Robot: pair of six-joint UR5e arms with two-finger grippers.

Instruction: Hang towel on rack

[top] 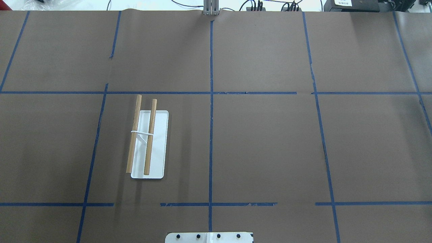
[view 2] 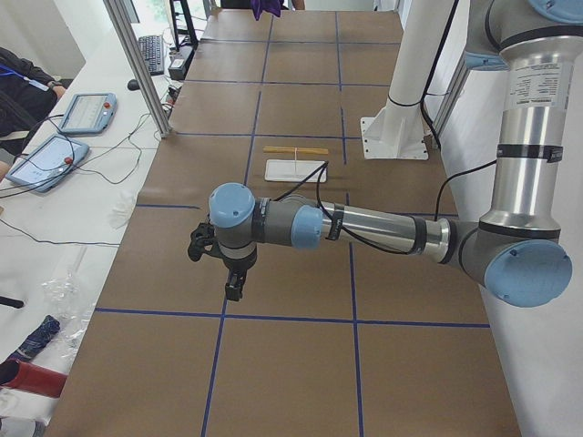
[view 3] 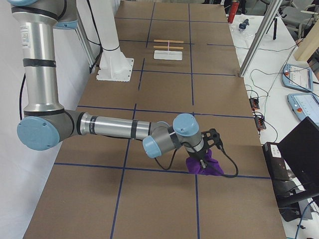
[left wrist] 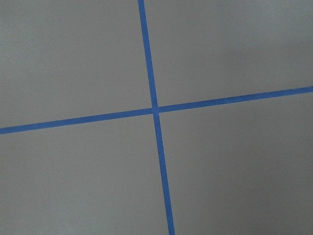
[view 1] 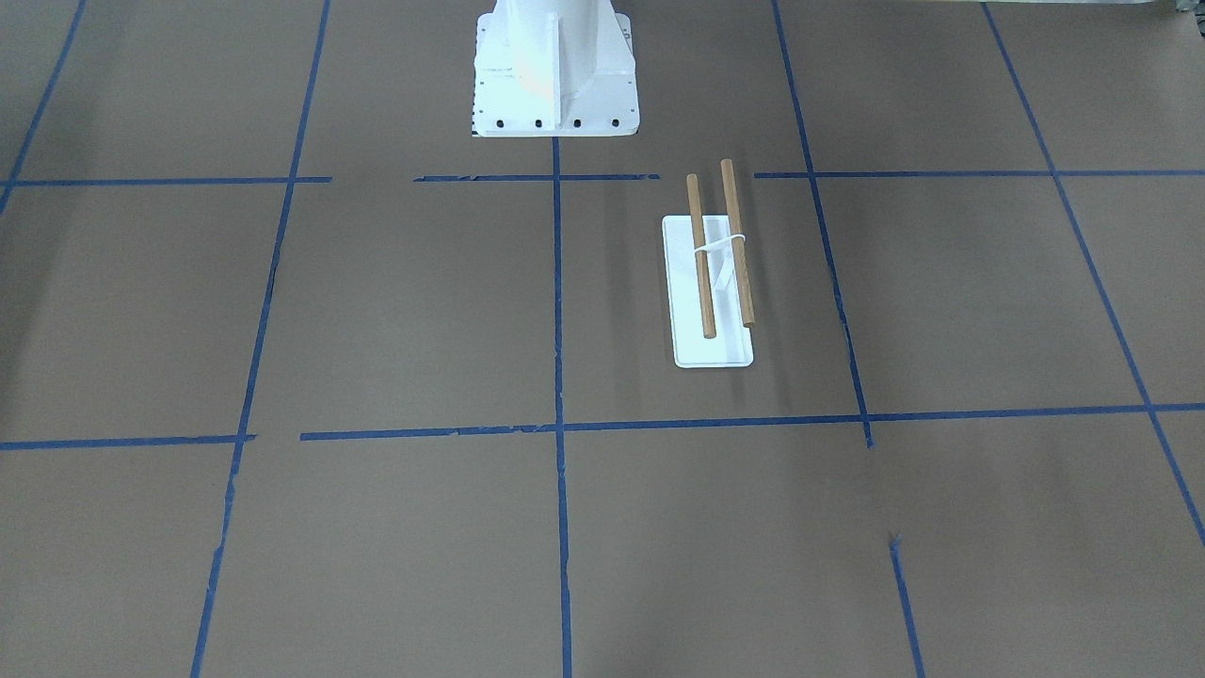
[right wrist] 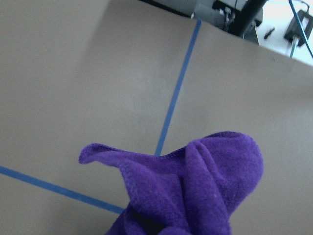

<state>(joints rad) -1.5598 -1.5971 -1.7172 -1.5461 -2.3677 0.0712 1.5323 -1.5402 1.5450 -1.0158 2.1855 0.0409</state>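
Two smooth, round brown wooden rods (view 1: 701,254) lie parallel on a thin white support over the flat, round-cornered white base (top: 158,162) of the rack (view 1: 713,282). It stands on the robot's left half of the table (top: 263,145), which is covered in matte brown paper gridded with blue tape (left wrist: 155,110). The towel (right wrist: 205,186), deep purple and fuzzy with a stitched hem, is held up in the right gripper (view 3: 201,160), well apart from the rack. The left gripper (view 2: 233,289) hangs over bare paper. Whether the left claw is apart or together cannot be told; the right one is together on the towel. The label (view 2: 533,82) on the left arm is too small to read.
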